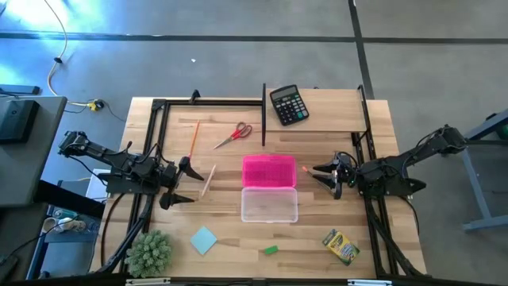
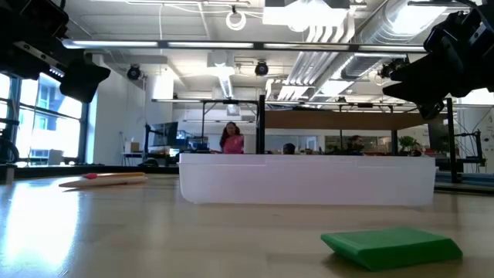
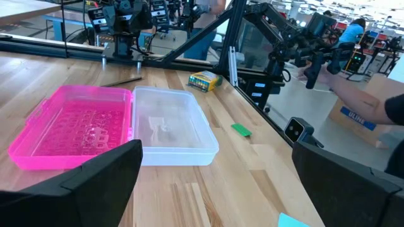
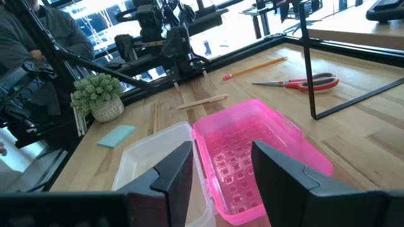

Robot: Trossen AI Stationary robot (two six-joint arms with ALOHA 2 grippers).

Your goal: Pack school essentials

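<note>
While both arms hover over the wooden table [image 1: 349, 119], nothing is yet packed: the hinged plastic case lies open at the centre, pink perforated half [image 1: 269, 171] toward the far side, clear empty half [image 1: 269, 205] nearer. Left gripper [image 1: 184, 183]: jaws spread wide, holding nothing, poised just beside the pale wooden stick [image 1: 209, 181]. Right gripper [image 1: 324, 173]: fingers partly apart, nothing between them, level with the pink half on its other side. Items awaiting packing: orange pencil [image 1: 194, 137], far left; red-handled scissors [image 1: 233, 135], beside it; light blue square notepad [image 1: 204, 240], near edge; small green eraser [image 1: 271, 250], near edge, centre; yellow-green crayon box [image 1: 340, 246], near right corner. Not for packing, by my reading: black calculator [image 1: 288, 105], far side; fuzzy green plant [image 1: 149, 253], near left corner. Step in hand, as I judge it: the opening pick, most likely the stick by the left gripper. Next move calls for lowering over the thin stick, squaring the jaws across it, closing, then carrying it to the open case.
</note>
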